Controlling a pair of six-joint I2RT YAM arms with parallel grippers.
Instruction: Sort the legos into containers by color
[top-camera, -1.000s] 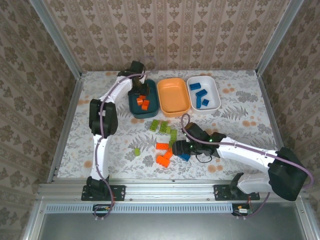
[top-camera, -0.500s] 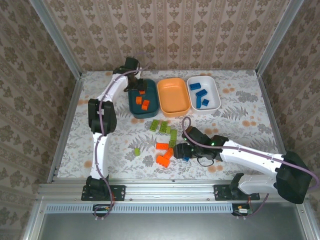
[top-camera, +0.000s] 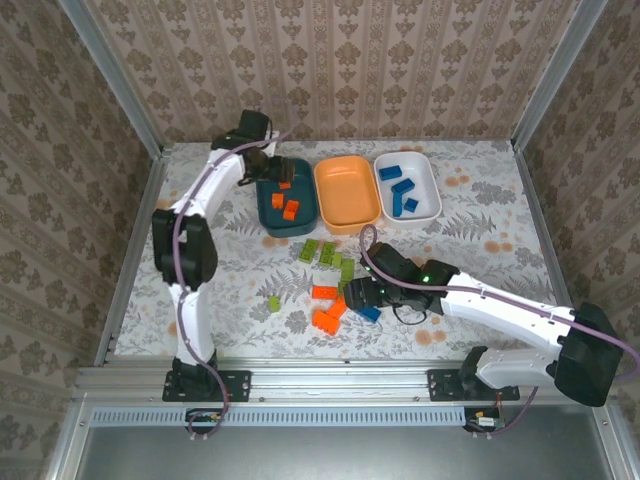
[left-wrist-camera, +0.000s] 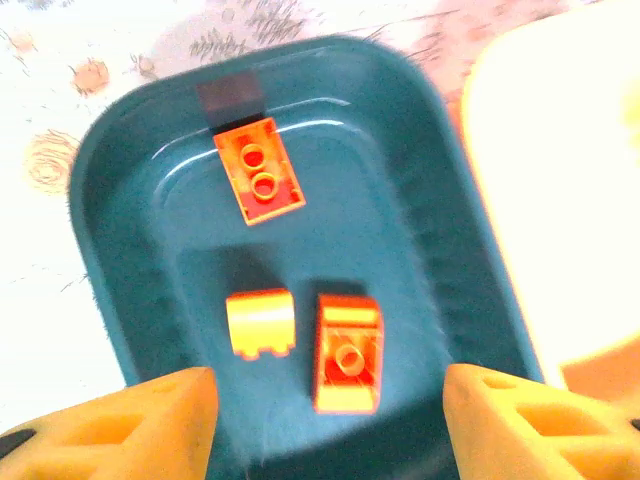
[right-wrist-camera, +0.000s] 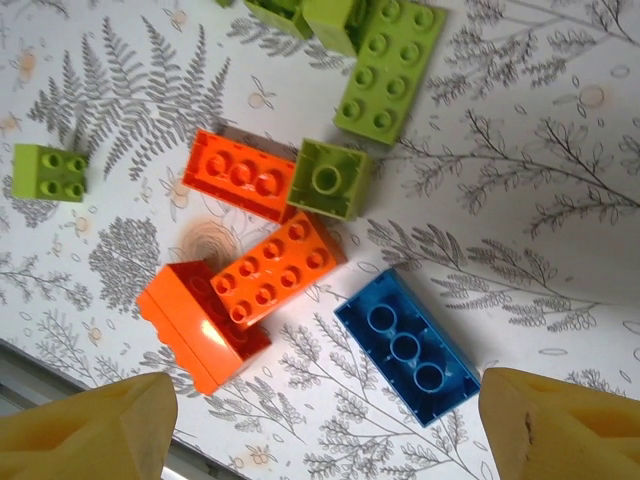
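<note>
so the left gripper (left-wrist-camera: 325, 395) has just let go of an orange studded plastic brick (left-wrist-camera: 258, 172) into the dark teal rounded plastic bin (left-wrist-camera: 110, 250). a second ago its fingers were pinched close together low over that bin. now they're spread wide with nothing between them, and the arm has pulled back toward the far left. that makes three orange ones lying loose in the teal bin rather than in the orange plastic bin (top-camera: 347, 195) next door. the white plastic bin (top-camera: 432, 190) holds the blues.

the right gripper (right-wrist-camera: 325, 400) has barely moved. it hangs with jaws wide over the leftover pile on the floral tabletop (top-camera: 480, 230), with a blue studded brick (right-wrist-camera: 405, 345) between its tips, not gripped. i'd guess that blue one's next. three more oranges (right-wrist-camera: 278, 270) and the light green bricks (right-wrist-camera: 392, 70) still need sorting.
</note>
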